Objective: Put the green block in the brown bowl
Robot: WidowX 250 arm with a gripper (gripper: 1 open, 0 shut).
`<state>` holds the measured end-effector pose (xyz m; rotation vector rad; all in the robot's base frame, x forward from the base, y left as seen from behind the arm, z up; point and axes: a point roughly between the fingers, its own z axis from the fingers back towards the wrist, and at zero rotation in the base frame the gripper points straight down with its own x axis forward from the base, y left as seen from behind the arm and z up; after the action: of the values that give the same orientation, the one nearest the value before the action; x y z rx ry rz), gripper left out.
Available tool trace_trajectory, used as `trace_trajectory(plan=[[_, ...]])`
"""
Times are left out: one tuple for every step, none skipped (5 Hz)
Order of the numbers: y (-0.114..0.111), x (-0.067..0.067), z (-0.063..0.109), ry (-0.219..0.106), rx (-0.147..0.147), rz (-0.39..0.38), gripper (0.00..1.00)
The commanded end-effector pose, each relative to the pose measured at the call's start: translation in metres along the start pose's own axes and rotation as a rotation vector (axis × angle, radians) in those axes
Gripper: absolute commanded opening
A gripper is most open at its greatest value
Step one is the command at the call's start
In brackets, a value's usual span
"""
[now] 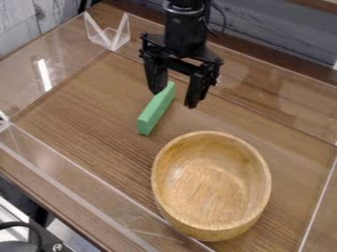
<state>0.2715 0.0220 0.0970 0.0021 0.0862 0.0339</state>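
The green block [154,109] is a slim bright green bar lying flat on the wooden table, angled from near left to far right. My gripper [174,89] hangs just over the block's far end, open, one finger on each side of that end, nothing held. Whether the fingertips touch the table or the block is not visible. The brown bowl [178,157], large and of light wood, stands upright at the near right, a short way from the block, with nothing inside it.
Clear plastic walls [53,148] ring the table on the left, front and right. A small clear plastic stand [108,32] sits at the far left corner. A grey plank wall [277,25] runs behind the arm.
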Motion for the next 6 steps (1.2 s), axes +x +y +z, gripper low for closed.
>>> trace_trajectory(plan=[[0.007,0.002,0.011,-0.059,0.006,0.001,1.0],[0.01,0.001,0.006,-0.056,0.005,0.003,1.0],[0.013,0.0,0.002,-0.054,0.006,0.003,1.0],[0.016,-0.001,-0.003,-0.052,0.006,0.002,1.0],[0.019,-0.003,-0.007,-0.052,0.003,-0.001,1.0],[0.021,-0.004,-0.012,-0.051,0.001,0.0,1.0]])
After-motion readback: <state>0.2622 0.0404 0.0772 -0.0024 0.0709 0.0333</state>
